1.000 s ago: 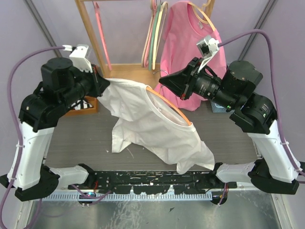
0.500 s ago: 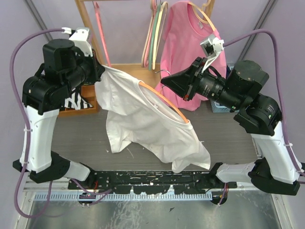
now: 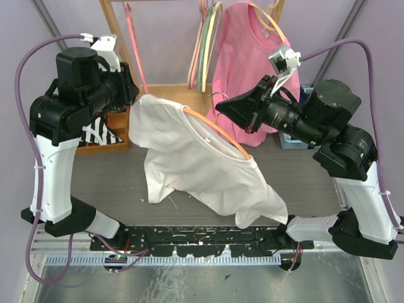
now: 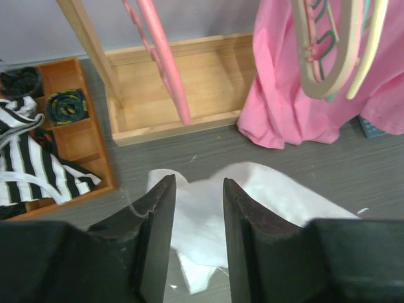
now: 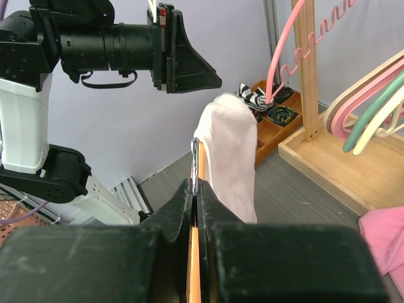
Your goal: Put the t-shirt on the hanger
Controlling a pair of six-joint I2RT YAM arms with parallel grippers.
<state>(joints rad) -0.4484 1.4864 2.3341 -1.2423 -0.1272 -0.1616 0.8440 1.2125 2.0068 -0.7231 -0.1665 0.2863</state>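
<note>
The white t-shirt hangs in the air, draped over the orange hanger, which shows inside its round neck. My right gripper is shut on the hanger at the base of its silver hook; the right wrist view shows my gripper clamped on the hook of the orange hanger, with the t-shirt over its far end. My left gripper is at the shirt's upper left shoulder. In the left wrist view my left gripper is open, and the t-shirt lies below the gap.
A wooden rack stands at the back with green, pink and cream hangers and a pink t-shirt. An orange tray with striped cloth is at the left. A blue box is at the right.
My left arm has risen and moved back toward the rack, letting go of the shirt's left shoulder. The shirt's hem has swung slightly. My right gripper has kept hold of the hanger.
</note>
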